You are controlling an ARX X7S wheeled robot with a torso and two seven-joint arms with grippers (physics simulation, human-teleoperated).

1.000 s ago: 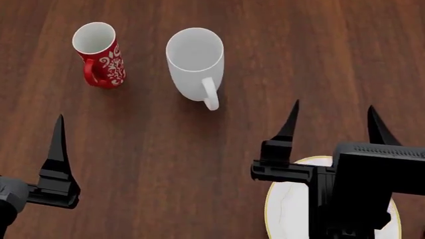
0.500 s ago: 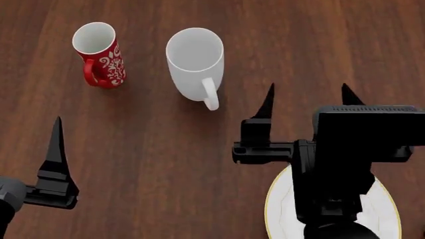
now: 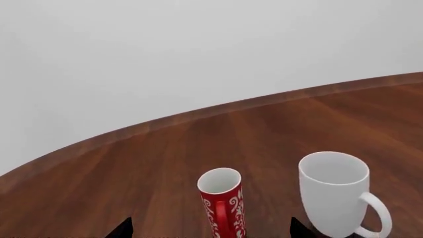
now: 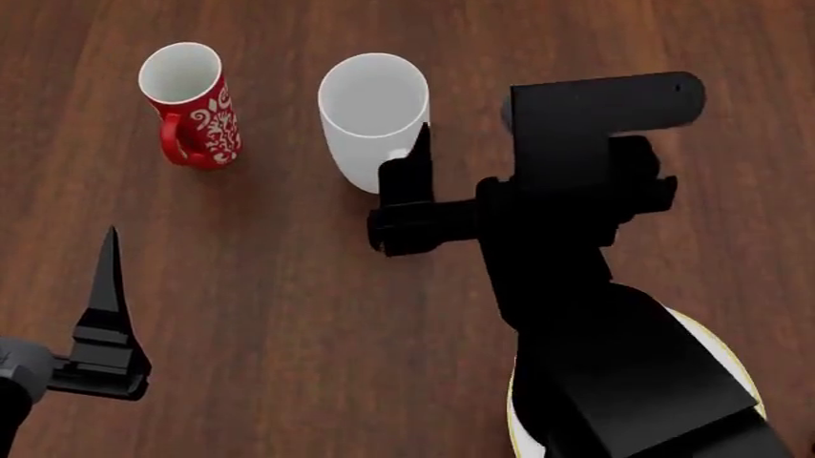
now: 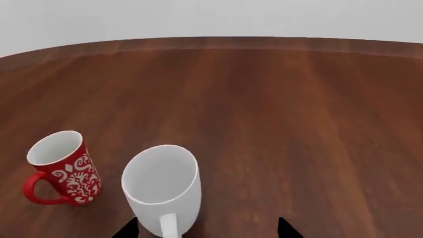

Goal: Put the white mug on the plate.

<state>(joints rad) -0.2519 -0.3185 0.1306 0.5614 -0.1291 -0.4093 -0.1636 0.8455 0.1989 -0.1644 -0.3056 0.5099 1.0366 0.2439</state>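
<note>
Left wrist view: the white mug [image 3: 334, 196] stands upright on the brown wooden tabletop [image 3: 278, 129], its handle turned away from the red mug [image 3: 223, 202] that stands beside it, apart. The red mug carries a white swirl pattern; no readable writing shows on either mug. Both mugs' bases are cut off by the frame edge. Only two dark fingertips [image 3: 122, 228] of the left claw show, set wide apart, so it is released and empty.

Head view: the white mug [image 4: 369, 114] is upright near the far middle of the tabletop [image 4: 267, 277], the red mug [image 4: 191, 103] well to its left. The right claw [image 4: 491, 157] sits just beside the white mug on its right; one finger [image 4: 414, 172] covers the mug's handle, and the other is hidden behind the arm's black body. The right arm also hides most of the plate [image 4: 516, 401], of which only slivers of white with a gold rim show at the near right. The left claw [image 4: 109, 305] hangs at the near left, only one finger visible.

Right wrist view: the white mug [image 5: 162, 191] stands between the two dark fingertips [image 5: 127, 229], which are spread wide on either side without touching it; the right claw is released. The handle is cut off at the frame edge. The red mug [image 5: 63, 168] stands beside it.
</note>
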